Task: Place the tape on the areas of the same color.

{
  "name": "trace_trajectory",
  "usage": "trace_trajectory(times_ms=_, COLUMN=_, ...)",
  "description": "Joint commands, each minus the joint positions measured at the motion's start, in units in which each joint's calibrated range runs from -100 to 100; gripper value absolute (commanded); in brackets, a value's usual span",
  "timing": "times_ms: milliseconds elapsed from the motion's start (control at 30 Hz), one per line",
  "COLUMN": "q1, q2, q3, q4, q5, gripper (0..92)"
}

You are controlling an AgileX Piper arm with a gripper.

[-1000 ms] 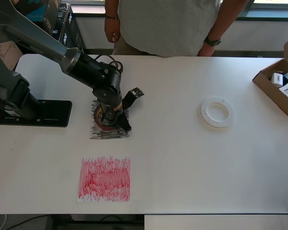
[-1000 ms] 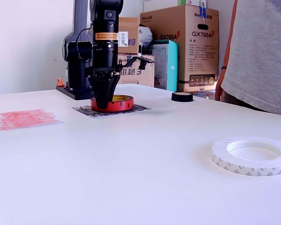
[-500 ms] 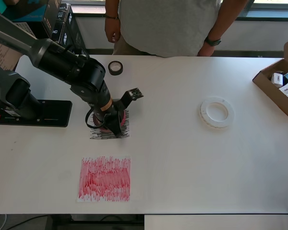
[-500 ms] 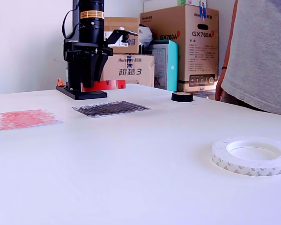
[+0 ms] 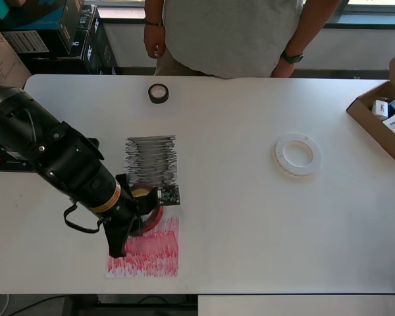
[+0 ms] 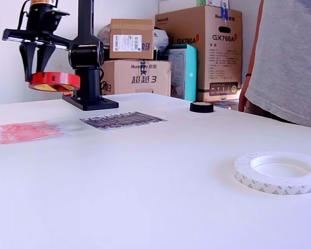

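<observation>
My gripper [image 6: 35, 71] is shut on the rim of the red-brown tape roll [image 6: 54, 81] and holds it level, well above the table. From overhead the red roll [image 5: 151, 214] hangs over the upper edge of the red-pink patch [image 5: 148, 253], with the gripper [image 5: 133, 216] mostly hidden under the arm. The black-grey patch [image 5: 151, 160] lies bare just beyond it. The small black roll [image 5: 158, 93] sits near the far edge. The wide white roll [image 5: 296, 155] lies flat on the plain white tabletop [image 5: 250, 224] to the overhead view's right.
A person [image 5: 230, 33] stands at the far side of the table. An open cardboard box [image 5: 382, 118] with small items sits at the overhead view's right edge. The arm's black base [image 6: 90, 101] stands on the table, and stacked cartons [image 6: 197, 52] stand behind it.
The gripper took hold of the red roll on the black-grey patch, lifted it, and carried it toward the red-pink patch. The black-grey patch is now bare.
</observation>
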State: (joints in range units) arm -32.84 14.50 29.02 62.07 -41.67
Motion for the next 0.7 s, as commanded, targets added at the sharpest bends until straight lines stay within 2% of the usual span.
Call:
trace_trajectory(times_ms=0, q1=-6.3, q2=10.6, q3=-6.7, q4=-0.7, q5=0.3, gripper=0.0)
trace_trajectory(times_ms=267, q1=-6.5, q2=21.9, q3=-16.2, q4=-0.7, q5=0.2, gripper=0.0)
trace_trajectory(times_ms=667, q1=-4.6, q2=26.0, q3=-15.4, q4=-0.7, q5=0.3, gripper=0.0)
